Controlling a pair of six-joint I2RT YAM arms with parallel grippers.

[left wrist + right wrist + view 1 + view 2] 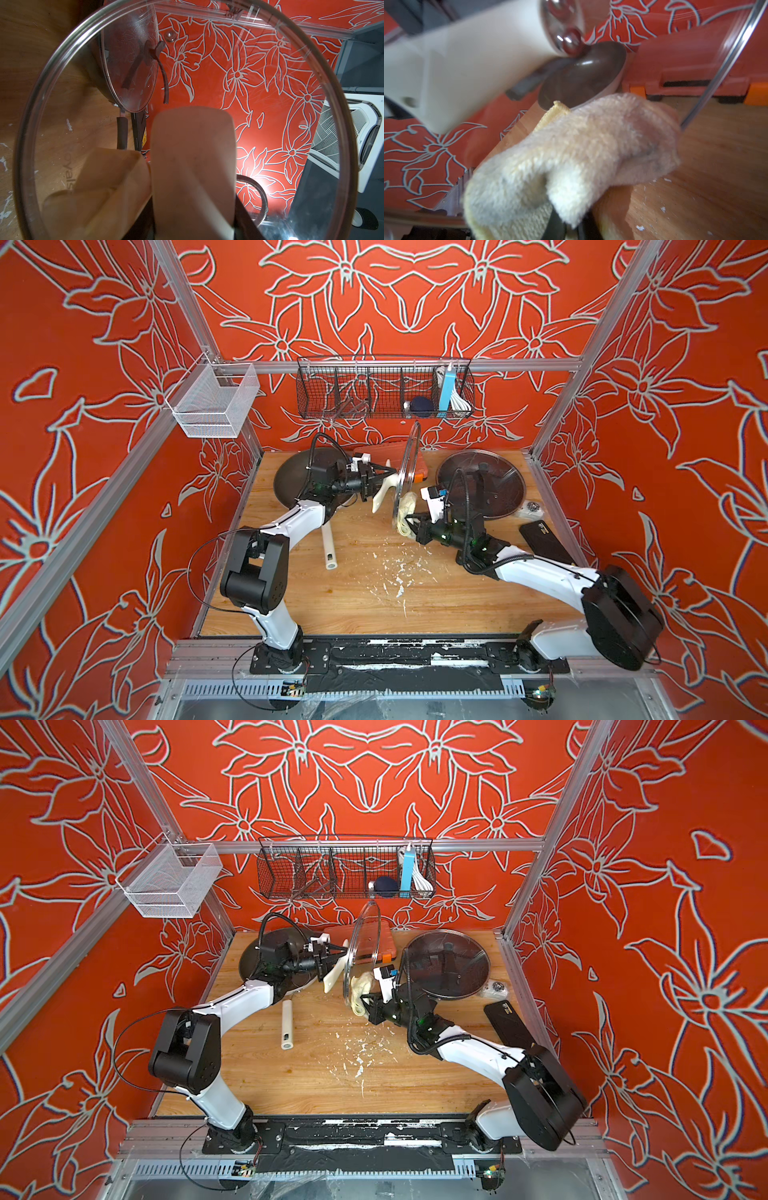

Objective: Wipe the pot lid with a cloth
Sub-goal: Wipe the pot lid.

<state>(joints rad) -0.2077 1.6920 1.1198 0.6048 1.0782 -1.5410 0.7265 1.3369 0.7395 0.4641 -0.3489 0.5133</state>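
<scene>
Glass pot lid (pixel 409 460) held on edge above the wooden table (pixel 332 605), one face turned to each arm so that one arm can brace it while the other works. The left gripper (pixel 384 477), jaws partway open, is clamped on the lid's cream handle (pixel 383 493) from the outer face. In the left wrist view the handle fills the gap between the dark fingers (pixel 242 216), with the whole disc standing before the camera. The right gripper (pixel 411 520), jaws closed tight, pinches the cloth (pixel 405 508), a bunched cream rag set against the lower part of the inner face. This is judged to be the wiping stroke itself. Behind the lid lies an orange case (pixel 376 452). A dark pan (pixel 291 477) sits beneath the left forearm, and a covered pan (pixel 482 485) just behind the right wrist, probably the nearest obstacle to a wide sweep. A white tube (pixel 330 551), a black slab (pixel 544 541) and white flecks (pixel 399 576) lie on the table, apart from the lid.
</scene>
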